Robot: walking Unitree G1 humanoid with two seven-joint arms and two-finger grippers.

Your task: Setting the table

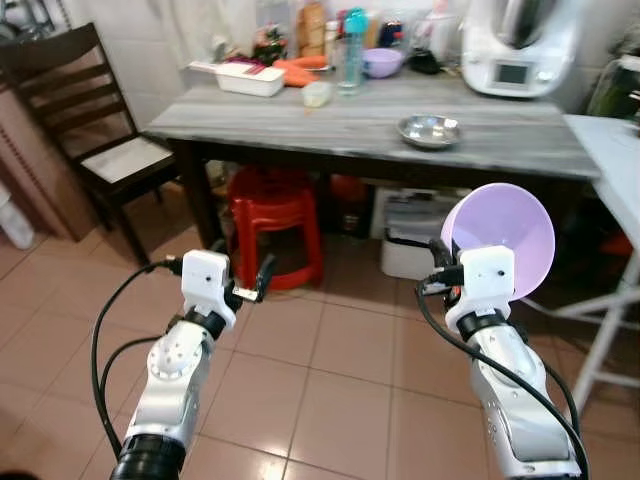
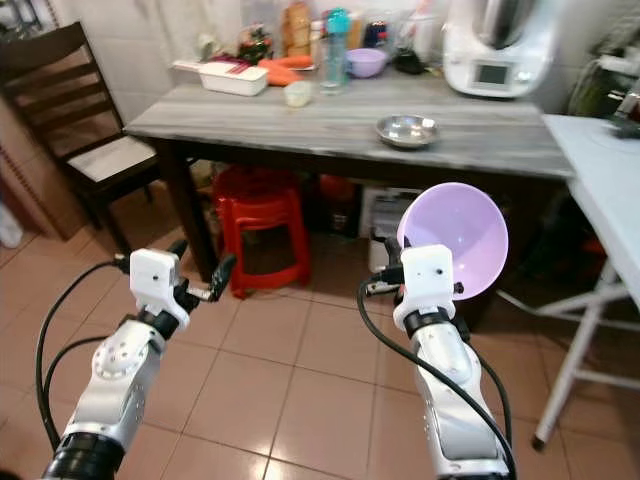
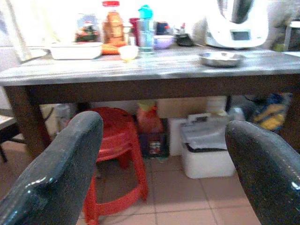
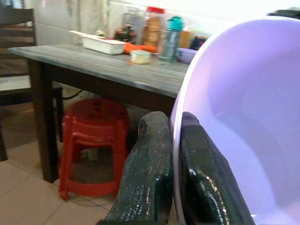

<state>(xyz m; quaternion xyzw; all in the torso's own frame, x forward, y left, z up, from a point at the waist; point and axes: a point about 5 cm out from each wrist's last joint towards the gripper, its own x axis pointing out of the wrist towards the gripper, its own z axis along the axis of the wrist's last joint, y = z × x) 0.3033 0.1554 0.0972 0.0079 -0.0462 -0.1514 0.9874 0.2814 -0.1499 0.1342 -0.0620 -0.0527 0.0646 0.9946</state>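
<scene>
The right claw (image 1: pixel 445 272) pinches the rim of an empty lilac bowl (image 1: pixel 505 238). The left claw (image 1: pixel 245 285) gapes, empty. At 12 o'clock, a steel bowl (image 1: pixel 429 130) sits on the surface (image 1: pixel 350 125).

I can't read the jars (image 1: pixel 312 28) and bottles at the back of the table (image 1: pixel 370 125); they're small and blurred. The white appliance (image 1: pixel 518 45) is cut off at the top edge. The lilac bowl (image 4: pixel 243 122) runs off the right wrist view. The bowl's rim sits between the right gripper's (image 1: pixel 441 270) fingertips.
</scene>
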